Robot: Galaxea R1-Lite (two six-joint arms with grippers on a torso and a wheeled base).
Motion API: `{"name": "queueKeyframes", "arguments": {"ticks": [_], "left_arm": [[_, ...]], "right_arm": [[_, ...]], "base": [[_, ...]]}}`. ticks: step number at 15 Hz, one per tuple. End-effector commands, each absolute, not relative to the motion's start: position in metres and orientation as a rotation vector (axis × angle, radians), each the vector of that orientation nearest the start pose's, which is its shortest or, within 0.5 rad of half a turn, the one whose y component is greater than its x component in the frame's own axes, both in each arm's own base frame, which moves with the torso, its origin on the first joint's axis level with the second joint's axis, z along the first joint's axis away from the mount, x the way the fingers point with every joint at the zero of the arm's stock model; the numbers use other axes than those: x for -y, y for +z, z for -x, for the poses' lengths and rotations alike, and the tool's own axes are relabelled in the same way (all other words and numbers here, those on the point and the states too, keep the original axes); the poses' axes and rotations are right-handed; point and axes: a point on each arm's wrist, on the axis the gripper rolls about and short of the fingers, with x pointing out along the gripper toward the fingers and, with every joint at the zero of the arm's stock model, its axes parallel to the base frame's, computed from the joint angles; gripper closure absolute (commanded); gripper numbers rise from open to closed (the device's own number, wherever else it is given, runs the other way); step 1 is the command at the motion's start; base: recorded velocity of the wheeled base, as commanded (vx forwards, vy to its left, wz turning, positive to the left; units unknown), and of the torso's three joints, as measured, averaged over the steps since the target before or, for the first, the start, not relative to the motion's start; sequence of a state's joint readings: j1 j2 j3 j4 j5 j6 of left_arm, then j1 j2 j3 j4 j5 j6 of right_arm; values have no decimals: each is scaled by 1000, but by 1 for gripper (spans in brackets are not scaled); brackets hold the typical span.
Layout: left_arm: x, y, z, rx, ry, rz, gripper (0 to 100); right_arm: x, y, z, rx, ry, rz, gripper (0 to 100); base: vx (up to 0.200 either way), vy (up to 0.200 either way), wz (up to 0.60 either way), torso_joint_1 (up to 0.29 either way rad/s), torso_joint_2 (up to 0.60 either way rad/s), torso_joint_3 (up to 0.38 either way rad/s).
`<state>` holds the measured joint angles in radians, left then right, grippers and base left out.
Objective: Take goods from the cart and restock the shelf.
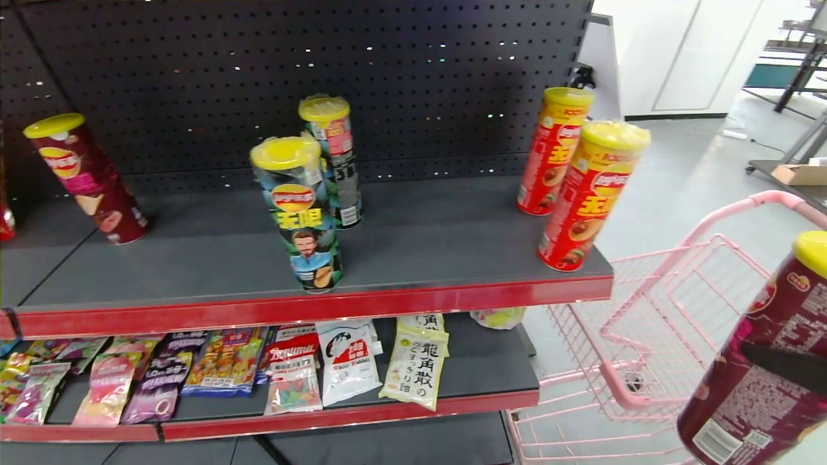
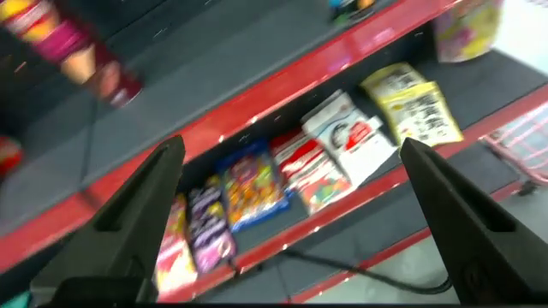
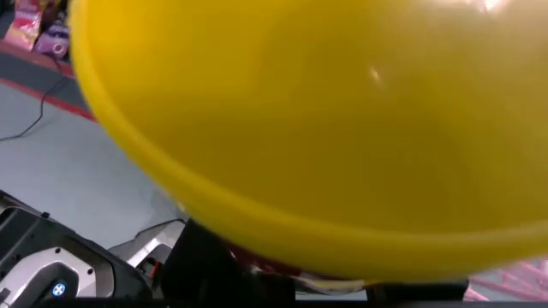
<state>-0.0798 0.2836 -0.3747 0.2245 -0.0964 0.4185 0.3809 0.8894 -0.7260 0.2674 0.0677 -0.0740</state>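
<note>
Now the right gripper (image 1: 782, 365) pinches a maroon crisp can (image 1: 730, 400) at the frame's lower right, above the pink cart (image 1: 652, 336), its long axis tilted, yellow lid (image 1: 813, 248) upper right. The upper shelf (image 1: 439, 226) lies up-left, past its red front lip (image 1: 310, 308). Bare board opens between the green cans (image 1: 303, 219) and red cans (image 1: 578, 194). The left gripper (image 2: 293, 147) hangs spread before the lower shelf's snack packets (image 2: 257, 184).

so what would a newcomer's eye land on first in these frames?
The maroon chip can with its yellow lid, up close at the lower right of the head view, in front of the pink cart. Next come the yellow-lidded cans standing on the upper shelf: two red cans at its right end, two dark cans mid-shelf and a second maroon can at the left.
</note>
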Motion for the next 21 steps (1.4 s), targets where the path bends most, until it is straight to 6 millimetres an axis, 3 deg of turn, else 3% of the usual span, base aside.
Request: {"name": "queueKeyframes", "arguments": {"ticks": [1, 3, 5, 10, 21], "left_arm": [[1, 161, 19, -100, -201, -416, 0], [1, 161, 19, -98, -202, -416, 0], [1, 162, 19, -95, -200, -416, 0], [1, 163, 20, -92, -199, -416, 0], [0, 165, 20, -85, -188, -417, 0]], "right_arm": [[-35, 233, -82, -424, 461, 140, 100], [-35, 234, -80, -407, 508, 123, 100], [-38, 236, -78, -398, 665, 89, 100], [-41, 234, -85, -412, 672, 94, 100], [-45, 229, -75, -391, 822, 112, 100]], "base": [[0, 200, 0, 2, 2, 2], [0, 200, 0, 2, -2, 2], [0, 200, 0, 5, 5, -5], [0, 200, 0, 1, 1, 0], [0, 200, 0, 2, 3, 4]]}}
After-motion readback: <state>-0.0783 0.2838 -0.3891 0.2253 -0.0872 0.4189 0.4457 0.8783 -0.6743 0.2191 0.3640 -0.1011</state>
